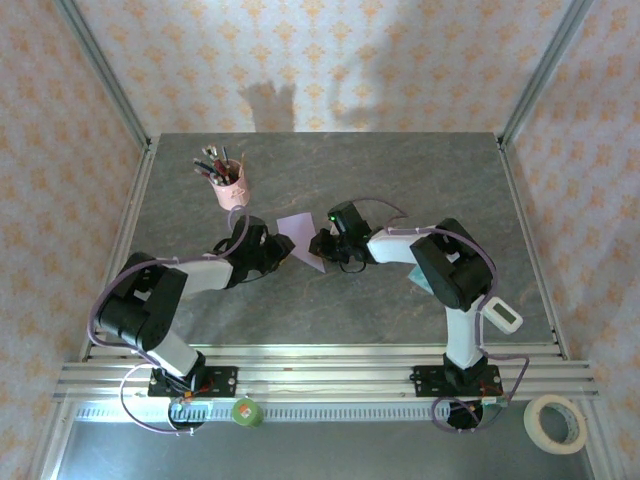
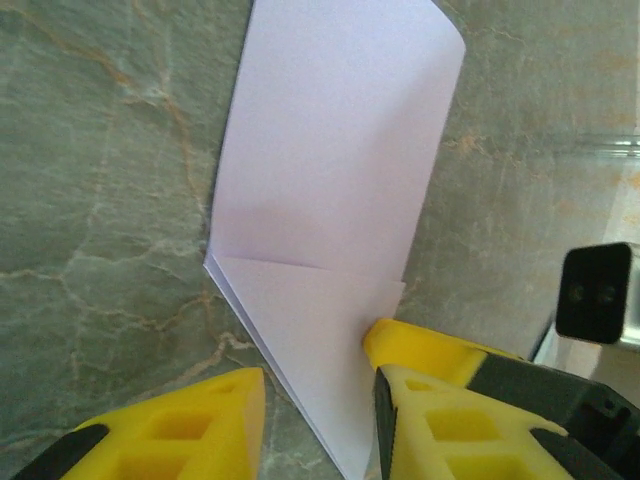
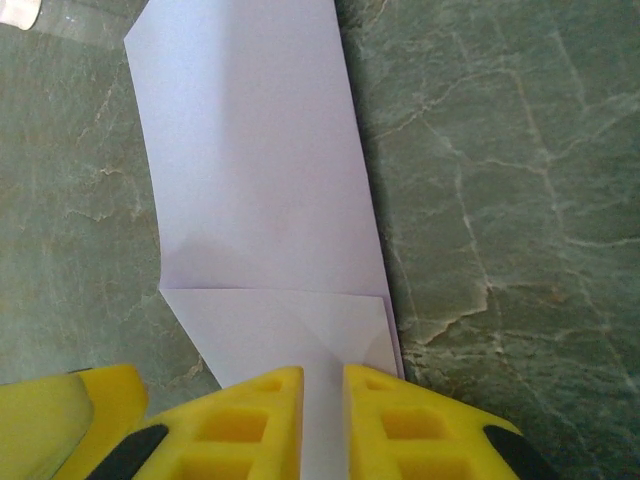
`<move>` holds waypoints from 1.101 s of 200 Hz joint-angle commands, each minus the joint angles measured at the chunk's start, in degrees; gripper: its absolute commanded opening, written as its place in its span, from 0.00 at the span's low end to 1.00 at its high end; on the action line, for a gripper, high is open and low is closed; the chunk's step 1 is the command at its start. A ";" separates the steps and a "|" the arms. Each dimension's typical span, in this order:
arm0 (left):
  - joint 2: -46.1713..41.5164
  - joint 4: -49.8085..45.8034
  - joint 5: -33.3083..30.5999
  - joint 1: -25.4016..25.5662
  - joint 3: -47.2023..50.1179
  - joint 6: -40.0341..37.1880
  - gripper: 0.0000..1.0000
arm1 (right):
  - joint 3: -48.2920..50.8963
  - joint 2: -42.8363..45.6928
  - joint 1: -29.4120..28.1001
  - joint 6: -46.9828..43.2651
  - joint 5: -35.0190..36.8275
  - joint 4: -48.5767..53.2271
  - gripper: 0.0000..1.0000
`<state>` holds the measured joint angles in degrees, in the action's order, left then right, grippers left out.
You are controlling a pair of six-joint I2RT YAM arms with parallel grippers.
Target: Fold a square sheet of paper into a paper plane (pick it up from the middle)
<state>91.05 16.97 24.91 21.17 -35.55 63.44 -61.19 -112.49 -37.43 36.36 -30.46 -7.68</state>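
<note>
Right gripper (image 3: 322, 385) is pinching the folded lilac sheet (image 3: 260, 170) by its right edge. Left gripper (image 2: 320, 395) is straddling it, jaws narrowly apart

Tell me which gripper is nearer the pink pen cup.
Left. The left gripper is at the lilac paper's edge nearest the pen cup; the right gripper is farther off, across the paper.

A robot lab booth: aluminium frame posts (image 1: 105, 75) hold wallpapered panels (image 1: 330, 50) around a grey marbled table (image 1: 400, 170), with robot arms (image 1: 450, 270) bolted to a slotted rail (image 1: 330, 378).
</note>
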 commanded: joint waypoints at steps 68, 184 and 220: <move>4.59 1.75 -1.97 0.37 -2.16 0.88 0.31 | 1.25 -2.05 -0.37 -1.81 -0.13 4.03 0.18; 6.60 7.79 1.64 0.61 -2.50 1.57 0.27 | 0.98 -2.86 0.34 -2.89 -0.66 5.35 0.17; 6.96 13.22 4.49 0.01 -1.45 2.73 0.27 | 0.91 -3.26 0.42 -3.04 -0.23 5.66 0.17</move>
<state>97.01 24.47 26.89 21.39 -36.77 65.10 -61.39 -112.77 -37.06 34.39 -31.73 -7.38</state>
